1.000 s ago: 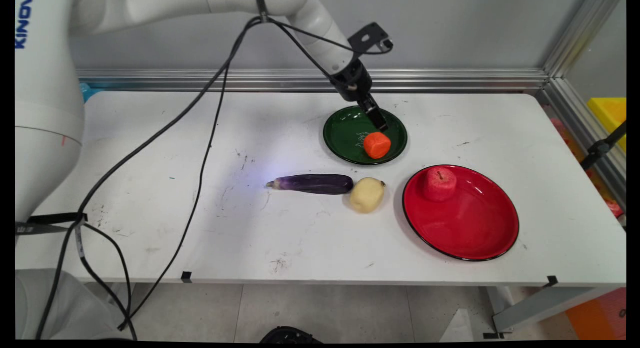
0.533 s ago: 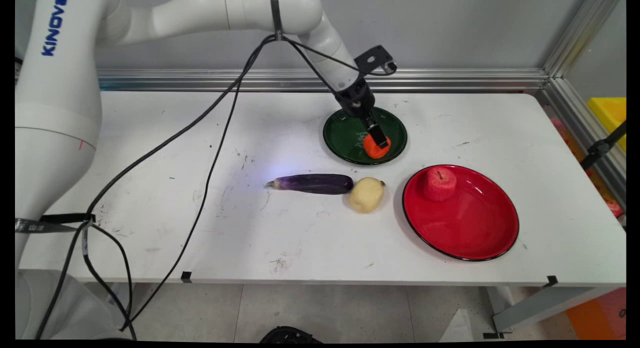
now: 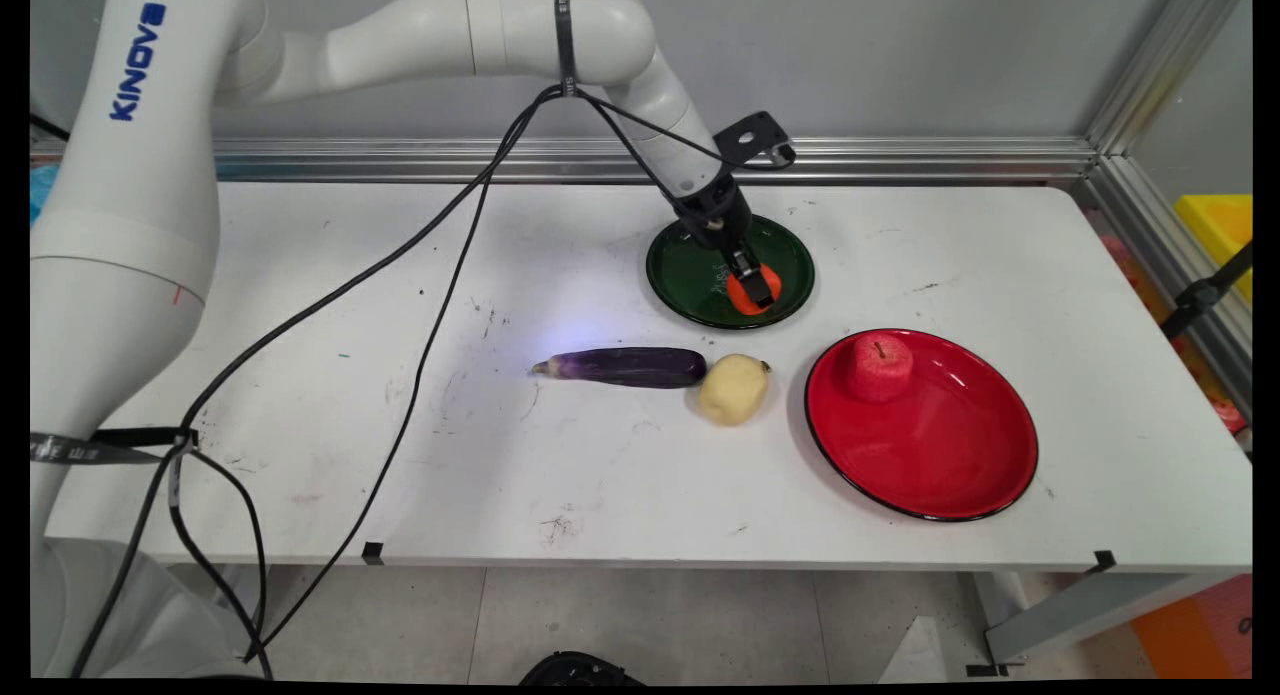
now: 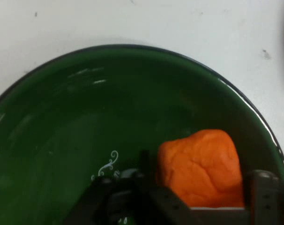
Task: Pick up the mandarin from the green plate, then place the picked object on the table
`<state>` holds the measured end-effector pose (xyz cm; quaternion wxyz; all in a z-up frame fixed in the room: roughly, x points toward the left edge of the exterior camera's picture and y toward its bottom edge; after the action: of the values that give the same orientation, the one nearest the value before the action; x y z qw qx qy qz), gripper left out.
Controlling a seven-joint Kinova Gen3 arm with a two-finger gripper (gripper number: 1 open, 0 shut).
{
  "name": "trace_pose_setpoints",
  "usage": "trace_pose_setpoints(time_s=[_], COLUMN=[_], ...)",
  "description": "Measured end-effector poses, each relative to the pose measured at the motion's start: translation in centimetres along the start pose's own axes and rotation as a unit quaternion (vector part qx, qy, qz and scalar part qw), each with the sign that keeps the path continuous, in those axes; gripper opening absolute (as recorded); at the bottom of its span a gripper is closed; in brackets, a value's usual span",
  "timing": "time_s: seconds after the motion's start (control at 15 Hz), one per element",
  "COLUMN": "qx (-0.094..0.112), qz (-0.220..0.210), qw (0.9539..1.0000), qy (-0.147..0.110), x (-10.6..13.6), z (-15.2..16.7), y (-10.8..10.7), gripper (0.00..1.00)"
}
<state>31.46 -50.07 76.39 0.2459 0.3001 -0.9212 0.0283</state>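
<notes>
An orange lump of toy food (image 3: 748, 293) (image 4: 202, 168) lies in the green plate (image 3: 690, 275) (image 4: 85, 117) at the table's back middle. My gripper (image 3: 755, 290) (image 4: 200, 187) has come down over it. In the hand view one finger (image 4: 146, 178) stands to the lump's left and the other finger (image 4: 264, 192) to its right, so the jaws are around it with the lump between them. Whether the pads touch it cannot be told.
A purple eggplant (image 3: 625, 366) and a pale potato (image 3: 733, 387) lie side by side in front of the green plate. To the right a red plate (image 3: 935, 455) holds a red apple (image 3: 880, 365). Black cables (image 3: 400, 305) hang over the table's left half.
The gripper has descended toward the near side of the green plate, from just above and behind the orange lump to straddling it. The other things have not moved.
</notes>
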Motion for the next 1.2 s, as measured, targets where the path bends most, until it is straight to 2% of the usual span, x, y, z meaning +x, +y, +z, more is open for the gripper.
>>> trace_pose_setpoints(time_s=[0.33, 0.73, 1.0, 1.2], qx=[-0.005, -0.003, 0.006, 0.007], qz=[0.017, 0.053, 0.075, 0.095], qw=[0.9998, 0.9984, 0.9967, 0.9948], qy=[0.005, 0.02, 0.032, 0.037], x=[0.4, 0.7, -0.2, -1.8], z=[-1.4, -6.1, -10.6, -13.9], y=[0.2, 1.2, 2.9, 5.2], gripper=[0.0, 0.0, 0.0, 0.0])
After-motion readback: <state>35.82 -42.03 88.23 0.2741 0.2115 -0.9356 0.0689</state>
